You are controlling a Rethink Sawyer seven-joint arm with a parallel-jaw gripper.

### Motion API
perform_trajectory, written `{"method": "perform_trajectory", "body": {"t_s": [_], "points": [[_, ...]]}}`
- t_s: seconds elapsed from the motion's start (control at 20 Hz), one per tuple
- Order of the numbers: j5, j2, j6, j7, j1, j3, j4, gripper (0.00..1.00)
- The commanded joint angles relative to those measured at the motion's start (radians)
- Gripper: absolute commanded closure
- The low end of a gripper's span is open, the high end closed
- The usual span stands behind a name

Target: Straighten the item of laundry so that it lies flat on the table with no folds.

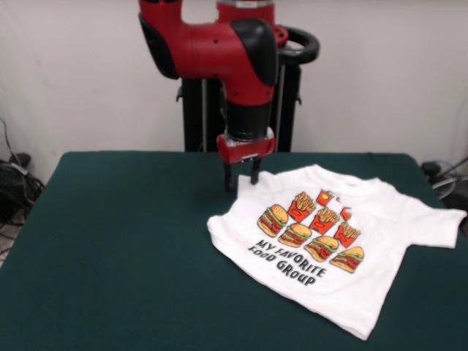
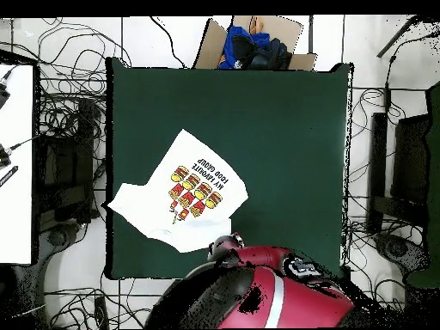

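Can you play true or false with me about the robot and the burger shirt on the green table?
1. The small white short-sleeved T-shirt lies with its burger print facing up. True.
2. The robot's hand is lifting the shirt into the air. False: the shirt lies on the dark green table, and the hand holds nothing.
3. The hand's fingers are open. True.
4. The shirt is in the middle of the table. False: it lies toward one side, one sleeve at the edge.
5. The arm is blue. False: it is red and black.

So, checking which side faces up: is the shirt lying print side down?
No, the shirt's burger print and black lettering face up on the table.
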Motion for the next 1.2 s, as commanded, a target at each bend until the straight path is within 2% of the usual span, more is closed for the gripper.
{"method": "perform_trajectory", "body": {"t_s": [0.05, 0.35, 0.7, 1.15, 1.2], "points": [[0.022, 0.105, -0.008, 0.149, 0.036, -0.008, -0.158, 0.0], [0.018, 0.18, 0.022, 0.128, 0.0, 0.003, -0.205, 0.0], [0.018, 0.162, 0.091, 0.103, -0.028, 0.019, -0.198, 0.0], [-0.004, 0.152, 0.141, 0.061, -0.074, 0.085, -0.198, 0.0], [-0.008, 0.15, 0.143, 0.062, -0.076, 0.087, -0.195, 1.0]]}}
